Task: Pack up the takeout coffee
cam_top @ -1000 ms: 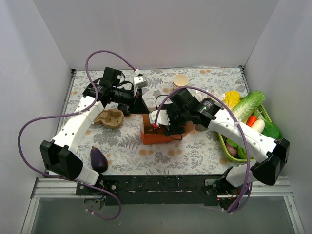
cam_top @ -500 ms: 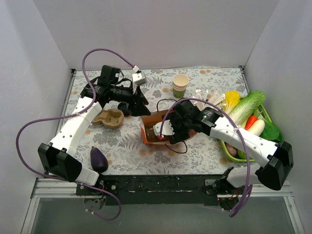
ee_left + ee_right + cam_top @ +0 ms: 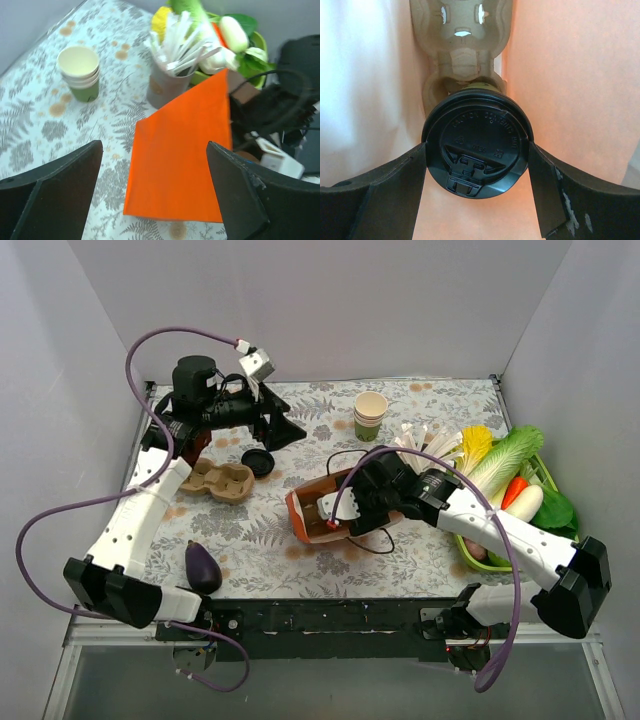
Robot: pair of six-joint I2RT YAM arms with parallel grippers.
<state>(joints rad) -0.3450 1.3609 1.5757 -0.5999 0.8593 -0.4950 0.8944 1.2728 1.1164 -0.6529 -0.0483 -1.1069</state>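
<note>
The takeout coffee (image 3: 476,150) shows its black lid between my right gripper's fingers inside the orange paper bag (image 3: 315,510). My right gripper (image 3: 476,145) is shut on it, both fingers against the lid's rim. Beyond the cup, a cardboard cup carrier (image 3: 462,50) lies deeper in the bag, and the cup's base looks set at its near pocket. In the top view the bag leans on its side with the right gripper reaching into its mouth, the cup hidden. My left gripper (image 3: 154,145) hangs open above the table, left of and behind the bag (image 3: 180,160), holding nothing.
A second cardboard carrier (image 3: 222,482) and a loose black lid (image 3: 258,462) lie left of the bag. An eggplant (image 3: 203,565) sits near the front left. Stacked lidless cups (image 3: 370,415) and a holder of white stirrers (image 3: 425,440) stand behind. A green vegetable basket (image 3: 462,540) fills the right.
My left gripper opened, let go of the bag and rose back to the left. The bag stayed leaning on its side. My right gripper pushed the coffee further into it.
</note>
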